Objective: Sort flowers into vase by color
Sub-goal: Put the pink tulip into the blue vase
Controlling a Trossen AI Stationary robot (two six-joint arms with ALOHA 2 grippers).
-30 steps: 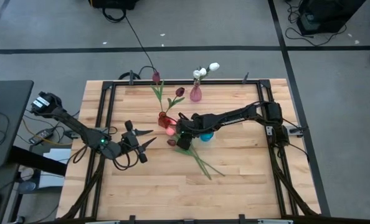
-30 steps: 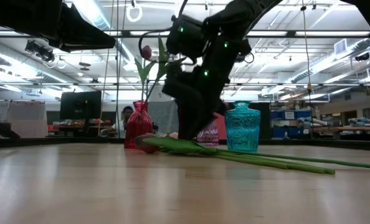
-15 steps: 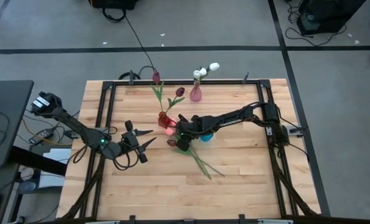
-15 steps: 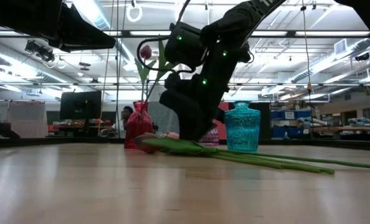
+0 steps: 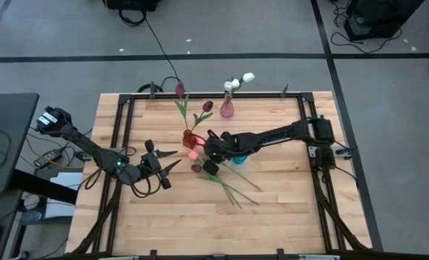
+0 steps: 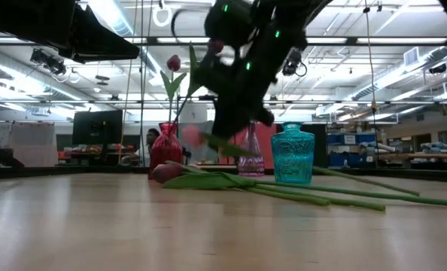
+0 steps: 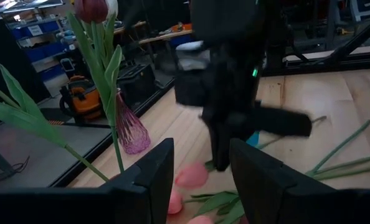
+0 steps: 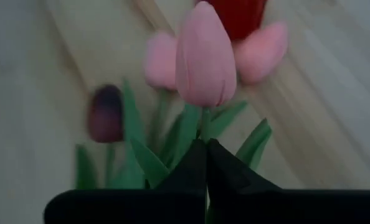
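My right gripper (image 5: 209, 167) hangs over the middle of the table, shut on a pink tulip (image 8: 205, 59) that it holds clear of the wood. Below it lie two more pink heads (image 8: 160, 59) and a maroon head (image 8: 105, 113), their green stems (image 5: 232, 189) fanned on the table toward the near right. A red vase (image 5: 191, 137) holds maroon tulips and a pink vase (image 5: 227, 108) holds white ones. A teal vase (image 6: 293, 154) stands half under the right arm. My left gripper (image 5: 167, 162) waits open at the left, pointing at the pile. My right gripper pinches the pink tulip's stem just under its head (image 8: 203, 127) between its two fingertips. The fingers slant down from the table's right side. The head end is lifted clear and sticks out past the fingertips. The rest of the stem (image 6: 359, 181) slopes down toward the table.
A black frame (image 5: 120, 123) runs along the table's left, far and right edges. Bare wood spreads across the near half (image 5: 200, 224). In the low view, shelves and a person show in the room behind the vases.
My right gripper has shut on the pink tulip's stem and risen a little, taking the head end off the table. The other flowers have stayed on the wood, and the stems near the pile have shifted slightly.
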